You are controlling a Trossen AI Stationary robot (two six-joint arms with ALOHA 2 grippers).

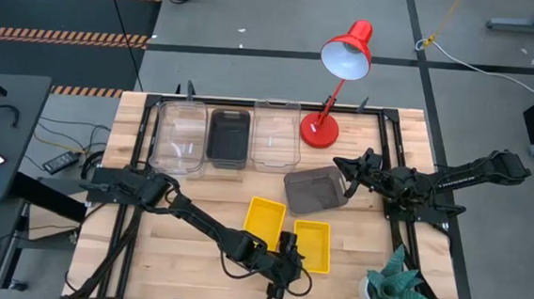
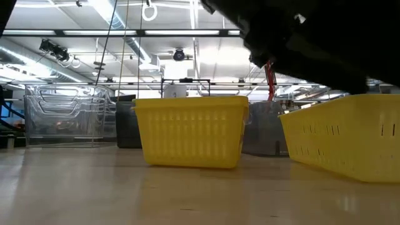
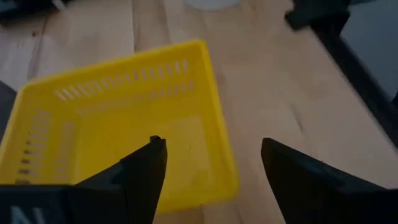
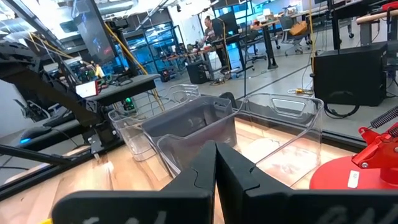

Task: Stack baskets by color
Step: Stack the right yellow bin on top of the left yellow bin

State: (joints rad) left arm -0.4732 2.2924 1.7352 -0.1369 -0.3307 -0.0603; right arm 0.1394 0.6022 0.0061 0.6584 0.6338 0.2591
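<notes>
Two yellow baskets (image 1: 264, 217) (image 1: 312, 244) stand bottom down on the table's near middle. My left gripper (image 1: 289, 269) (image 3: 211, 146) is open at the near corner of the right-hand one (image 3: 124, 124), one finger over its inside and one outside its near wall, touching nothing. A grey basket (image 1: 316, 191) lies askew behind them. In the far row stand a clear basket (image 1: 180, 136), a dark grey one (image 1: 229, 136) and another clear one (image 1: 276, 134). My right gripper (image 1: 346, 169) (image 4: 216, 158) is shut, by the grey basket's far right corner.
A red desk lamp (image 1: 330, 126) stands at the far middle, its base right of the clear basket. A potted plant (image 1: 394, 286) stands at the near right corner. A dark frame (image 1: 386, 130) runs round the table top. Bare wood lies left of the yellow baskets.
</notes>
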